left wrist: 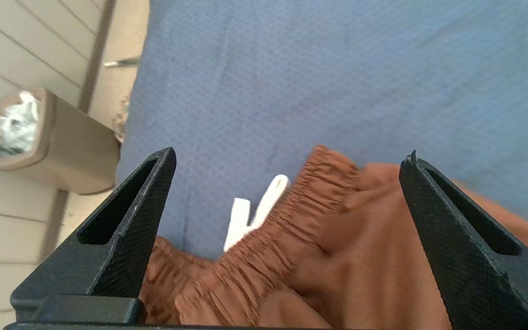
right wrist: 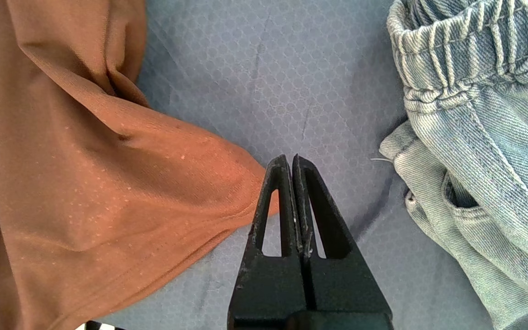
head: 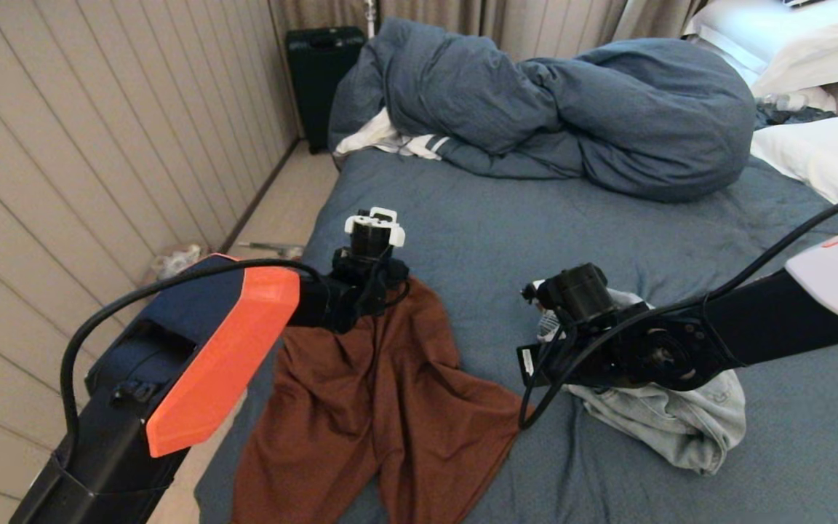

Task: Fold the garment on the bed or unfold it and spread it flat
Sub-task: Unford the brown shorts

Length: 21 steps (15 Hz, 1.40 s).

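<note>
A rust-brown garment (head: pixel 382 407) lies crumpled near the left edge of the bed (head: pixel 535 233), on its slate-blue sheet. Its gathered elastic waistband (left wrist: pixel 291 215), with a white tag (left wrist: pixel 250 215) beside it, sits between the fingers of my left gripper (left wrist: pixel 291 152). That gripper hangs open just above the band and holds nothing. My right gripper (right wrist: pixel 291 156) is shut and empty. It hovers over bare sheet between a corner of the brown garment (right wrist: pixel 85 160) and a bunched light-blue denim garment (right wrist: pixel 475 114). The right arm (head: pixel 630 349) partly covers the denim garment (head: pixel 681 415).
A bunched blue duvet (head: pixel 572 109) fills the far side of the bed, with white pillows (head: pixel 819 153) at the right. A black suitcase (head: pixel 321 73) stands by the panelled wall. A beige bin (left wrist: pixel 48 137) sits on the floor beside the bed's left edge.
</note>
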Motion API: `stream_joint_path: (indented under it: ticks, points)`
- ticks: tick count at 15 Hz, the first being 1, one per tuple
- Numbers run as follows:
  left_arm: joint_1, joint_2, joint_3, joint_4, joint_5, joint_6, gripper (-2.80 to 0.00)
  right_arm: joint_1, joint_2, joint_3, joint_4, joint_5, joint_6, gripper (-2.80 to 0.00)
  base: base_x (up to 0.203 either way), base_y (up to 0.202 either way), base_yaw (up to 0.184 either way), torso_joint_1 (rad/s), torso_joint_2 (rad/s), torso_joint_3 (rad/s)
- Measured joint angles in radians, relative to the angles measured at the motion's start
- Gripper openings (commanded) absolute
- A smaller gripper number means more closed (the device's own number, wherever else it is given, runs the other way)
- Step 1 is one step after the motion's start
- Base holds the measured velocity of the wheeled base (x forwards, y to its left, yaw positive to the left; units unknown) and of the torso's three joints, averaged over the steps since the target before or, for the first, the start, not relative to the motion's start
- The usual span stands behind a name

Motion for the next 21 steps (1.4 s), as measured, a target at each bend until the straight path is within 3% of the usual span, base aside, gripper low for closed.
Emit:
stream_joint_path:
  ticks: [4,7,8,10,13,16,17,19,21]
  points:
    - [-0.003,-0.093,0.006,0.172,-0.076,-0.124,0.0,-0.004,0.013,-0.049,0.0,0.005,-0.004,-2.8,0.0,0.0,0.0,0.0,0.0,0.0]
    - [0.022,-0.218,0.027,0.399,-0.257,-0.294,0.0,-0.004,0.044,-0.165,0.008,0.009,-0.024,-2.8,0.0,0.0,0.0,0.0,0.0,0.0]
    - [0.038,-0.265,0.062,0.483,-0.325,-0.357,0.0,-0.004,0.063,-0.211,0.009,0.011,-0.037,-2.8,0.0,0.0,0.0,0.0,0.0,0.0]
    - [0.066,-0.356,0.199,0.576,-0.411,-0.421,0.0,-0.003,0.117,-0.308,0.009,0.012,-0.049,-2.8,0.0,0.0,0.0,0.0,0.0,0.0]
    - [0.101,-0.499,0.506,0.507,-0.458,-0.439,0.0,-0.003,0.234,-0.485,0.007,0.013,-0.055,-2.8,0.0,0.0,0.0,0.0,0.0,0.0]
    - [0.115,-0.626,0.842,0.314,-0.463,-0.442,0.0,0.01,0.356,-0.641,0.003,0.012,-0.073,-2.8,0.0,0.0,0.0,0.0,0.0,0.0]
    - [0.118,-0.665,0.931,0.227,-0.459,-0.442,-2.8,0.017,0.389,-0.686,0.002,0.012,-0.08,-2.8,0.0,0.0,0.0,0.0,0.0,0.0]
    - [0.135,-0.729,1.021,0.091,-0.455,-0.449,-2.8,0.027,0.438,-0.759,0.001,0.012,-0.087,-2.8,0.0,0.0,0.0,0.0,0.0,0.0]
    - [0.159,-0.767,1.055,0.064,-0.454,-0.453,-2.8,0.039,0.483,-0.832,-0.001,0.011,-0.09,-2.8,0.0,0.0,0.0,0.0,0.0,0.0]
